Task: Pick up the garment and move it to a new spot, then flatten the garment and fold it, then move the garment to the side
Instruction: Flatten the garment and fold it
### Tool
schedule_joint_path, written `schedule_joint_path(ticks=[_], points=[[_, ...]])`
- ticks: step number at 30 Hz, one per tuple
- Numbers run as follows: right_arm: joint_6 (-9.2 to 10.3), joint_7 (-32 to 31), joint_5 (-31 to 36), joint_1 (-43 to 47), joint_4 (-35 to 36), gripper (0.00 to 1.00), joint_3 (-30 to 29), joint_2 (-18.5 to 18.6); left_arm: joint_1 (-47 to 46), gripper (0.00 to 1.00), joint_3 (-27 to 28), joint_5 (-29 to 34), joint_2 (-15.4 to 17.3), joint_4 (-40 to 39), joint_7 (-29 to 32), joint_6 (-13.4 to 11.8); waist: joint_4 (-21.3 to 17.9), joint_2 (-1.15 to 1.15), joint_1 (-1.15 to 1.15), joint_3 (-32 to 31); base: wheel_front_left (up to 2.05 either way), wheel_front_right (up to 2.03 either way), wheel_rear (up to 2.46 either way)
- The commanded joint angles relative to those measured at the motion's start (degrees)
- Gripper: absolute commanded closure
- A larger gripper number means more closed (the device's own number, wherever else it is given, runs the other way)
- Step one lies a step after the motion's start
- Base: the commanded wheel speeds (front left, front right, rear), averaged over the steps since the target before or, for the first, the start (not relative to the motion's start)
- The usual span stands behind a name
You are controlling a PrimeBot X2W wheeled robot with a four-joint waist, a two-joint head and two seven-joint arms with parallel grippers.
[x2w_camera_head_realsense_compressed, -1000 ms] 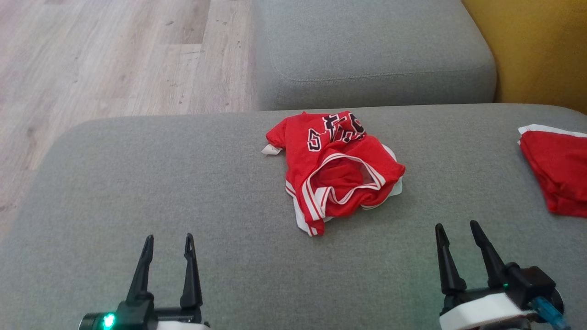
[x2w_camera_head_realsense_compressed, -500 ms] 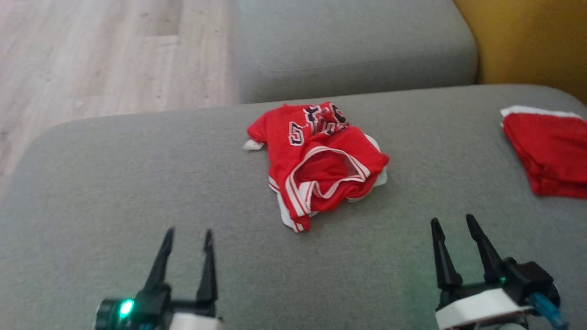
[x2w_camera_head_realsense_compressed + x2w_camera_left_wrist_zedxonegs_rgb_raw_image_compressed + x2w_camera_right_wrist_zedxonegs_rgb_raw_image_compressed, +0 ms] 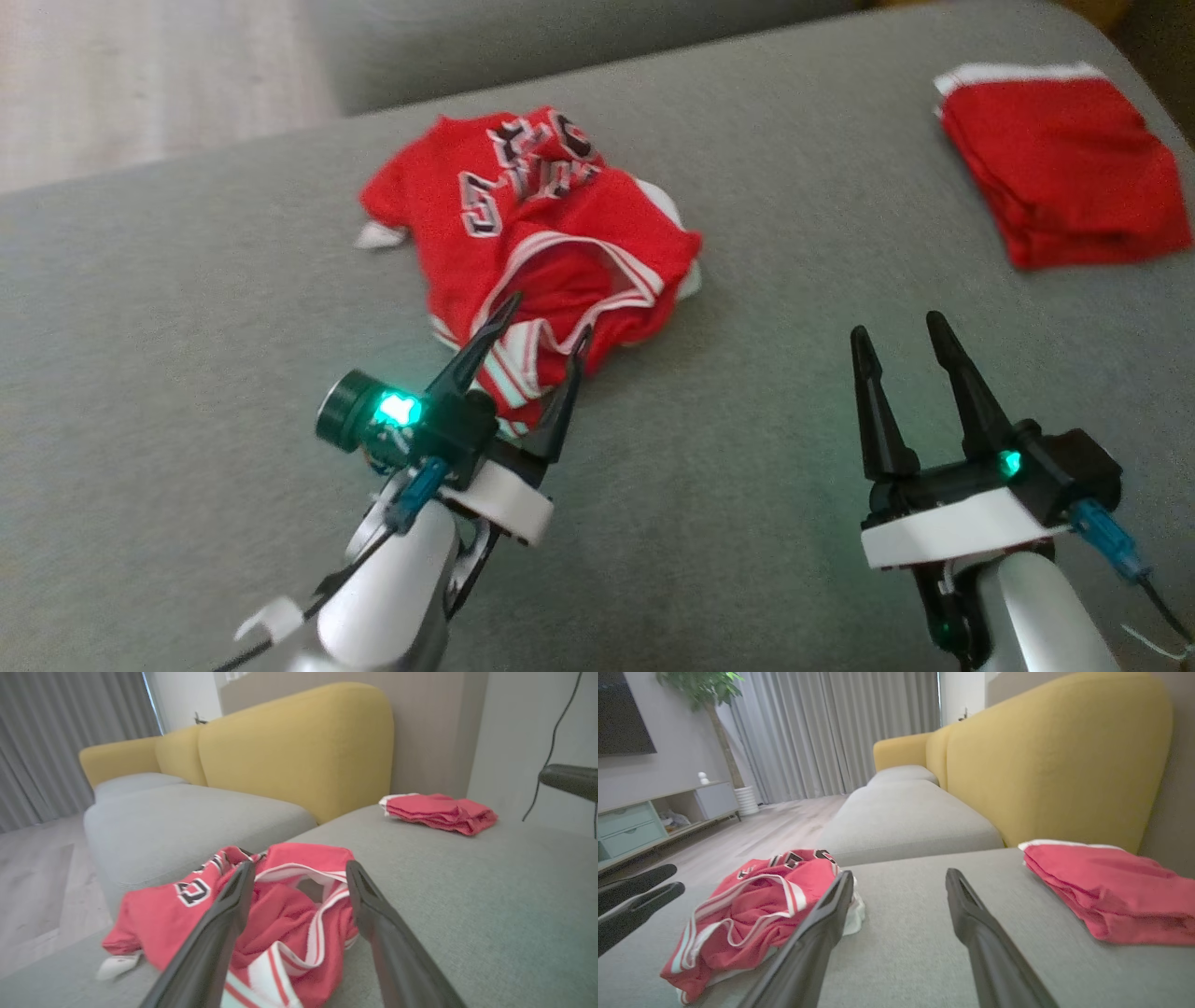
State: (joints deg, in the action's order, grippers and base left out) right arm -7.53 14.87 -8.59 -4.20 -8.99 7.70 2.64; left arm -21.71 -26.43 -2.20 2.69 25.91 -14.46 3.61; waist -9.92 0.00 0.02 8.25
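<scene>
Left claw (image 3: 548,315) is spread wide, tips right over the near hem of the red jersey (image 3: 560,215), with the striped trim sitting between the fingers. It isn't pinching anything as far as I can see, and I honestly can't tell if the tips are touching the cloth or just above it. Right claw (image 3: 896,327) is spread too and empty, hovering over bare grey to the right of the jersey and a bit nearer.

Progress-wise, I'd say basically nothing is ticked off. The jersey is a crumpled heap in the middle of the seat cushion (image 3: 187,392), lettering up on the far side, armhole gaping on the near side. So the pick-up, the move, the flattening, the fold and the shove to the side are all left to do. This looks like the reach-in for the first grab.

For room, there's a big open stretch of cushion left of the jersey and all along the near side, plus a decent bare strip between the jersey and the folded red pile (image 3: 1064,187) at the far right. That pile is what I'd keep clear of. The far edge of the cushion runs close behind the jersey, with the seam to the far cushion (image 3: 560,37) just past it. The far left corner rounds off toward the floor (image 3: 140,84). I'd guess left or nearer is the safest new spot.
</scene>
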Motion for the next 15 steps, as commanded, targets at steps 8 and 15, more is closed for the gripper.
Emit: schedule_joint_path(ticks=[8, 15], points=[[0.04, 0.13, -1.87, -3.11, 2.17, 0.0, 1.7, 0.24, -10.92, 0.0, -3.38, -3.31, 0.19, 12.36, -0.3, 0.04, -9.69, 0.0, -0.02, 6.97, 0.0, 0.0, 0.0], [0.04, 0.13, -2.84, -3.23, 2.24, 0.0, 1.45, 0.24, -15.93, 0.0, -4.38, -4.87, 0.19, 19.25, 0.04, -2.06, -11.57, 0.0, -0.02, 8.15, 0.0, 0.0, 0.0]])
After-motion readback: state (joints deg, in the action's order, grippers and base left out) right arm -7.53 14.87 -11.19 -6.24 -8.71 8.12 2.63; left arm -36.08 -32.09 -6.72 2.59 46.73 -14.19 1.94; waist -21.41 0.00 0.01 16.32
